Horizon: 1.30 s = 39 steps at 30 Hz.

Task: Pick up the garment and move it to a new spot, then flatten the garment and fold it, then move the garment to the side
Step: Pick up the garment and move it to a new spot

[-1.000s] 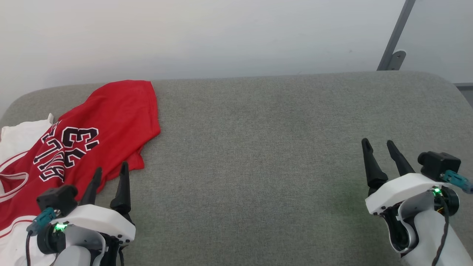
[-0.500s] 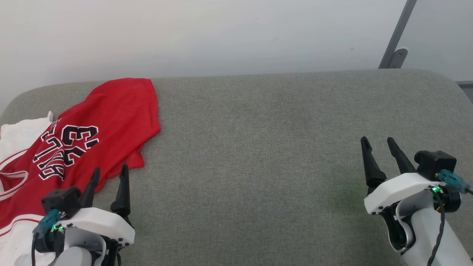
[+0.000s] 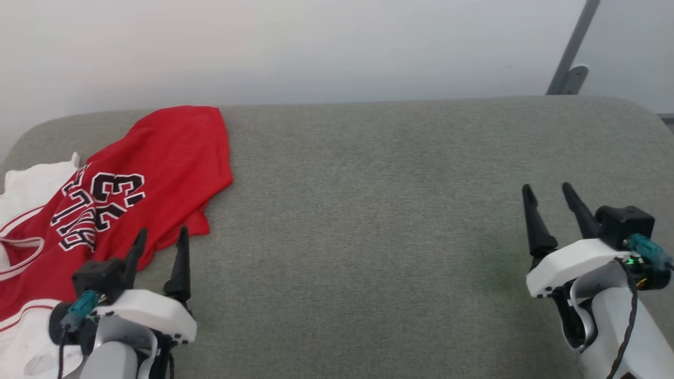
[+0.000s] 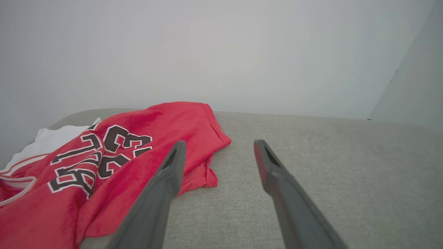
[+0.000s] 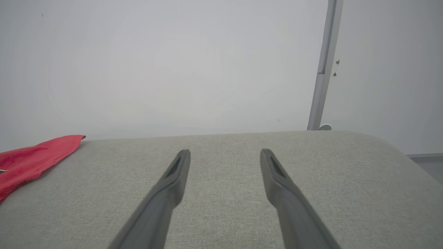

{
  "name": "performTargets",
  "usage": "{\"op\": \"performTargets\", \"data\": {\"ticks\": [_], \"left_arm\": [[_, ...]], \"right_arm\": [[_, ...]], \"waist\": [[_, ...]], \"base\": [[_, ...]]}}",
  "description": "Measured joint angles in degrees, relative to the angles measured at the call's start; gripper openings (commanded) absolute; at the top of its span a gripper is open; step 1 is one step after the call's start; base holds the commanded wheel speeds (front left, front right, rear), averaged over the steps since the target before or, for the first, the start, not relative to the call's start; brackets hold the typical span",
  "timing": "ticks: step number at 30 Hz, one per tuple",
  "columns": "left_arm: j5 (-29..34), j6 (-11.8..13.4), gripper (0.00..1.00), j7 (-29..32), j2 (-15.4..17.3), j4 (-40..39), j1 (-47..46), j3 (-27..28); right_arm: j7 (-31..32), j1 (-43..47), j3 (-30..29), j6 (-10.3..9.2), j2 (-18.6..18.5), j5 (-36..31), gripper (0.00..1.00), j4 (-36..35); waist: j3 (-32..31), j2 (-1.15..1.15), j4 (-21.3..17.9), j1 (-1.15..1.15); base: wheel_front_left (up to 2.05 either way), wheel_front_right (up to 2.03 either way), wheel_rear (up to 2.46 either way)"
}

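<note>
The garment (image 3: pixel 158 158), a red jersey with black white-outlined lettering and white sleeves, lies crumpled at the left end of the grey padded table (image 3: pixel 368 184). Part of it runs off the head view's left edge. My left gripper (image 3: pixel 162 231) hovers open at the garment's near right hem, its left finger over the red cloth and its right finger over bare table. The left wrist view shows the same: the garment (image 4: pixel 166 117) lies left of the open left gripper (image 4: pixel 218 143). My right gripper (image 3: pixel 546 187) stands open over the table's right end. From the right wrist view, the right gripper (image 5: pixel 225 152) is empty and the garment (image 5: pixel 34 155) lies far to the left.
A pale wall runs close behind the table's far edge. A grey metal post (image 3: pixel 574 52) stands behind the right rear corner. The table's corners are rounded, and its wide grey middle lies between my two arms.
The head camera has shifted slightly, so the whole picture has drifted. Both grippers stay open in about the same places. The garment lies as before.
</note>
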Motion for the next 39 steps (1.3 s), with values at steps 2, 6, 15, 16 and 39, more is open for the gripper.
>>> {"op": "performTargets", "data": {"ticks": [2,6,15,16,39], "left_arm": [[0.77,-0.10,1.00,-0.21,-0.49,0.76,-0.82,0.00],[2.08,-0.16,1.00,-0.59,-1.12,1.70,-1.99,0.58],[5.31,1.05,1.00,-1.57,-2.80,2.08,-0.16,5.25],[5.77,1.31,1.00,-1.72,-3.16,1.93,0.31,5.69],[10.99,1.32,1.00,-2.82,-8.25,-3.83,6.24,11.51]], "right_arm": [[-0.09,-0.43,-0.65,0.00,-0.02,-0.76,1.00,0.00],[-0.58,-0.72,-1.22,0.00,0.15,-2.05,1.00,-0.29],[-1.59,-1.75,3.20,0.01,2.29,-5.46,1.00,0.96],[-1.68,-1.86,3.83,0.01,2.48,-5.63,1.00,1.34],[-2.86,-8.08,18.97,0.02,4.87,-6.45,1.00,5.57]], "waist": [[0.14,0.00,0.74,0.00],[0.43,0.00,3.22,0.00],[1.02,0.00,12.33,0.00],[1.06,0.00,13.56,0.00],[3.74,0.00,28.74,0.00]], "base": [[0.00,0.00,0.00],[0.00,0.00,0.00],[0.00,0.00,0.00],[0.00,0.00,0.00],[0.00,0.00,0.00]]}}
